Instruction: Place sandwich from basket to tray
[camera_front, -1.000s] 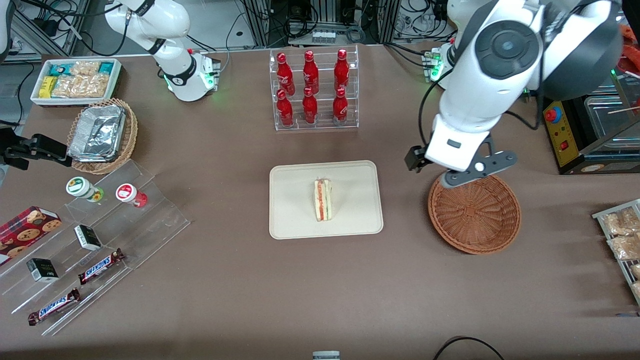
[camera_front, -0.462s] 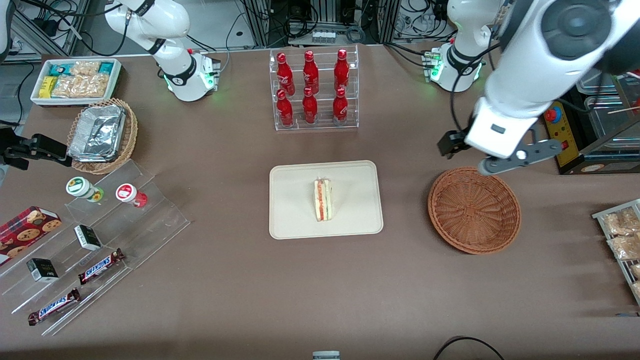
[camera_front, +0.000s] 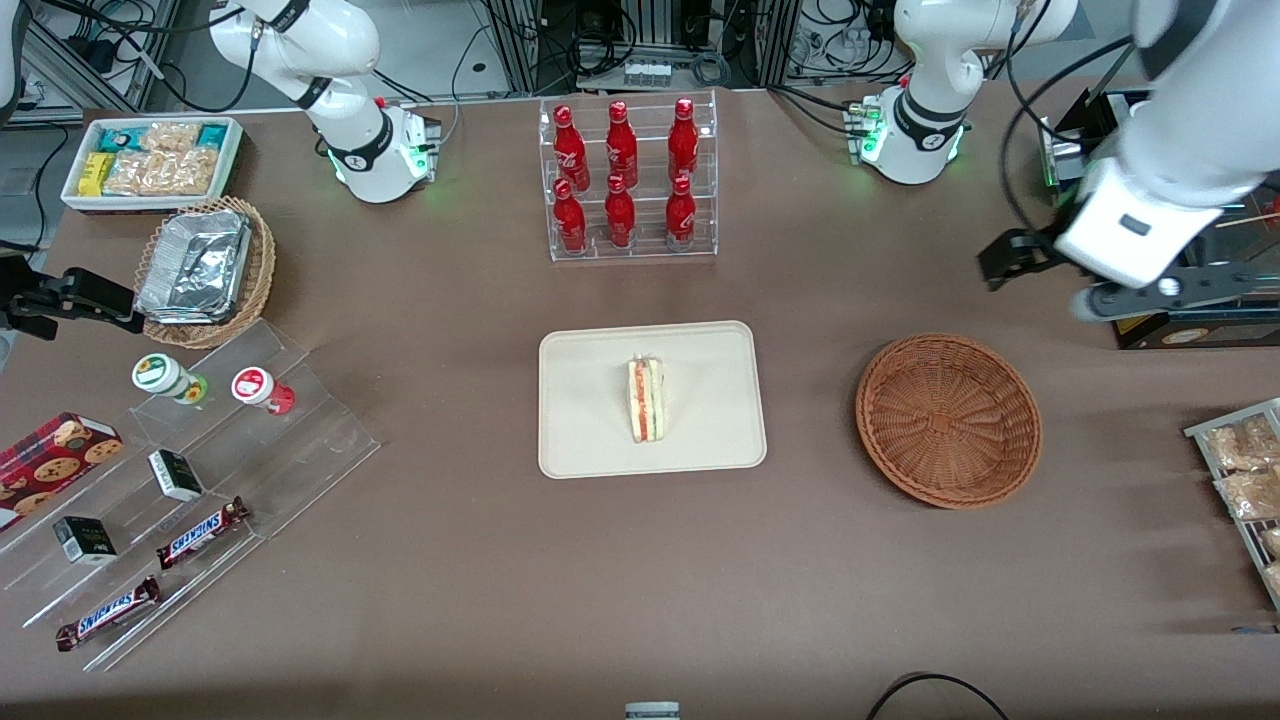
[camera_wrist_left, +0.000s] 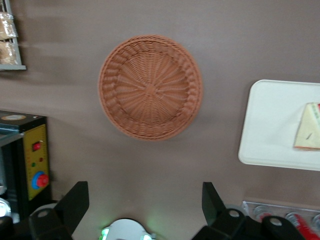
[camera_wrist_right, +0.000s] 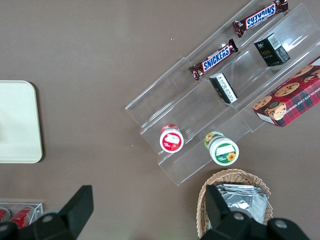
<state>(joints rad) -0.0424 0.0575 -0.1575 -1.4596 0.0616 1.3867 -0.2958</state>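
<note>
Pale sandwich (camera_front: 646, 400) on tray (camera_front: 590, 440), end effector (camera_wrist_left: 145, 205) well apart.

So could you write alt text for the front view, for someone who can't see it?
A sandwich sits on a cream tray at the table's middle, beside an empty wicker basket. The working arm's gripper, fingers open, hangs above the table toward its own end, farther from the camera than the basket.

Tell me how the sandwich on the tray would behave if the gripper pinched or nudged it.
The sandwich is soft pale bread with layered filling, so it would probably squash under a firm pinch. It stands on a narrow edge on the tray, so a nudge might tip it. It looks light. The gripper is open, up near the working arm's end of the table, away from the empty basket.
</note>
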